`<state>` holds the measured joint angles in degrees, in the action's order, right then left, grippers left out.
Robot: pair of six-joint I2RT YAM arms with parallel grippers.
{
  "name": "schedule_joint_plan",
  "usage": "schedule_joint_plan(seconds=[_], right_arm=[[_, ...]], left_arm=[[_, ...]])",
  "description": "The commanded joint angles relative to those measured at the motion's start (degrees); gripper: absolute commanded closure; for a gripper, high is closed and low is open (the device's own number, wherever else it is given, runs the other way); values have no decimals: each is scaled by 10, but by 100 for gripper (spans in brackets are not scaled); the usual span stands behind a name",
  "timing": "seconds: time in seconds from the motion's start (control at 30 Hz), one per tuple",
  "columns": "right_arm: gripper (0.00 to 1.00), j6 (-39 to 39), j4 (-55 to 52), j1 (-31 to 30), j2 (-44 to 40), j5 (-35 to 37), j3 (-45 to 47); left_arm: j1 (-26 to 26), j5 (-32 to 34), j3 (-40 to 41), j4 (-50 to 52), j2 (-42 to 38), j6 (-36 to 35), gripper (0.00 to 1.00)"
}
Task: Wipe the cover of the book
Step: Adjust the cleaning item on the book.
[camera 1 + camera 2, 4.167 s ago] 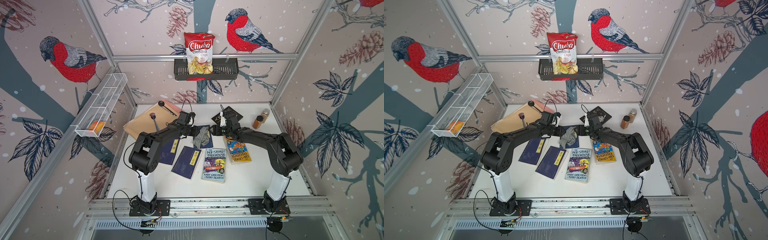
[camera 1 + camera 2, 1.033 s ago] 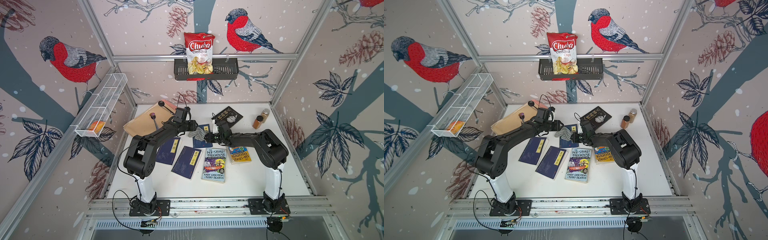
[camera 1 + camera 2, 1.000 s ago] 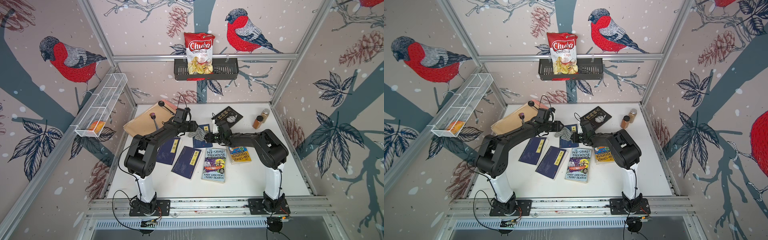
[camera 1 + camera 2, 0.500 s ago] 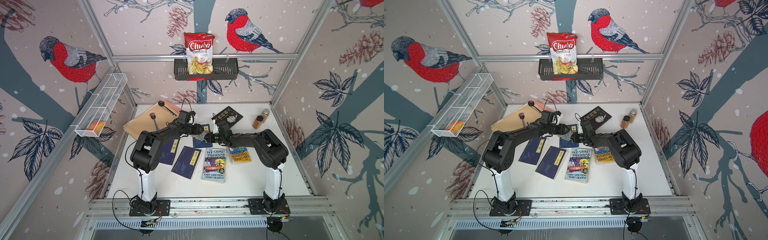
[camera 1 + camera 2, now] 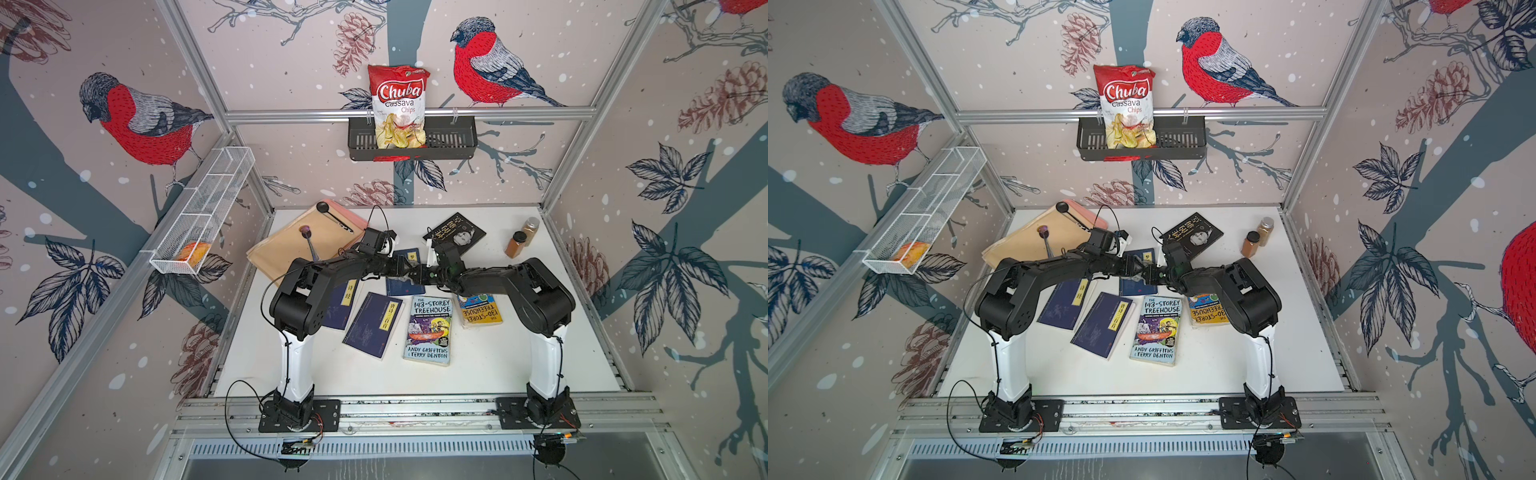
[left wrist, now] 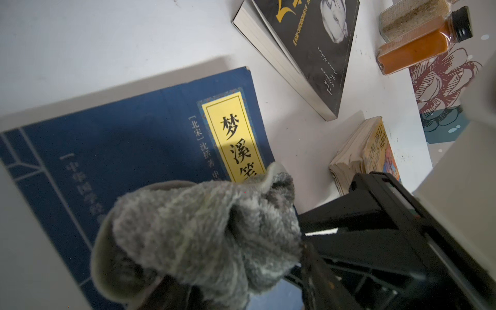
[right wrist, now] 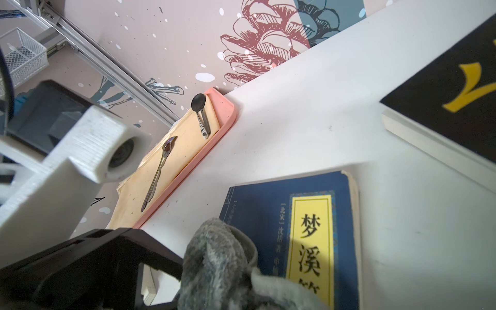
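place: robot lab cell | signs: aluminium frame (image 5: 291, 116), bird-print wall panels (image 5: 137, 120), arm bases (image 5: 297, 415) on rail (image 5: 415, 405)

Chips bag (image 5: 398, 104) in black basket (image 5: 453, 141); spice jar (image 5: 515, 244).

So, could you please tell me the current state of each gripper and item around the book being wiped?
blue book, closed, lying flat, front cover up.
grey cloth, bunched up, over the blue book's cover.
right gripper, shut on the grey cloth.
left gripper, jaws apart, beside the grey cloth.
black book, closed, lying flat.
orange spice jar, upright, capped.
Chuba chips bag, upright in the black wall basket.
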<state>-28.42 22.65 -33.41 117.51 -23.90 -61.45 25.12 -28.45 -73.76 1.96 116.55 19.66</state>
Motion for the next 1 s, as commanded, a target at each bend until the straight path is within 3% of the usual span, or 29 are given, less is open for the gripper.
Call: schedule_joint_plan(seconds=[0.0, 0.27, 0.6, 0.77, 0.97], right_arm=[[89, 3, 6, -2, 4, -1, 3], [88, 12, 4, -3, -2, -6, 11], [62, 41, -44, -1, -61, 34, 40], [60, 36, -47, 11, -97, 44, 68], [59, 35, -50, 24, -121, 55, 77]], left_arm=[[6, 27, -15, 17, 14, 3, 41], [6, 55, -39, 24, 40, 13, 42], [8, 87, -46, 39, 62, 9, 48], [7, 90, -52, 45, 71, 7, 68], [8, 105, -54, 56, 74, -1, 72]])
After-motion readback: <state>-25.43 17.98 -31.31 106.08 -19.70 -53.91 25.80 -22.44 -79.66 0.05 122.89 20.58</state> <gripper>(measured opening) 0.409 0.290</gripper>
